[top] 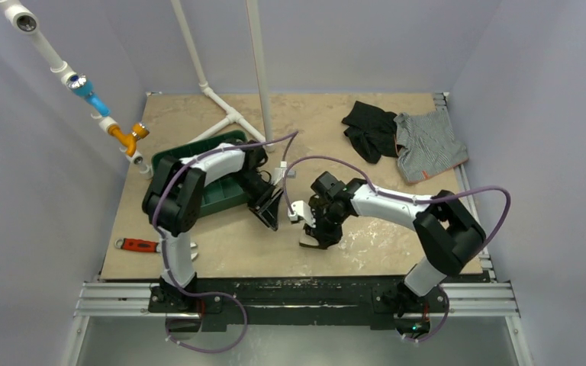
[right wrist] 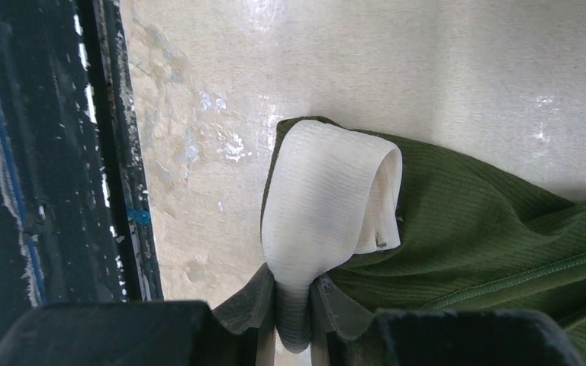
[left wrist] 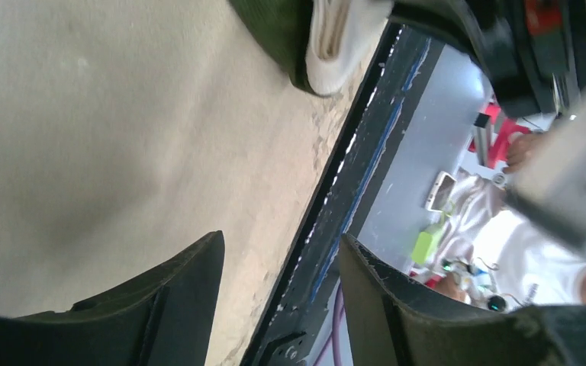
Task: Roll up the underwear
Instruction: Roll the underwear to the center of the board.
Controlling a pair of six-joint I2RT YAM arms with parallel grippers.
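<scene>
The underwear [right wrist: 496,229] is olive-green ribbed cloth lying bunched on the beige tabletop near the table's front edge. Its cream waistband [right wrist: 328,191] is folded into a loop. My right gripper [right wrist: 295,305] is shut on that waistband loop, with the cloth pinched between both fingers. In the top view the right gripper [top: 314,235] points down and covers most of the garment. My left gripper [left wrist: 282,255] is open with nothing between its fingers. It hovers just left of the right one [top: 272,212]. A corner of the underwear [left wrist: 278,34] shows at the top of the left wrist view.
A green bin [top: 215,142] sits behind the left arm. A red wrench [top: 137,245] lies at the front left. A black garment [top: 370,130] and a grey striped garment [top: 427,145] lie at the back right. White pipes [top: 229,114] stand at the back. The black front rail [top: 305,290] is close.
</scene>
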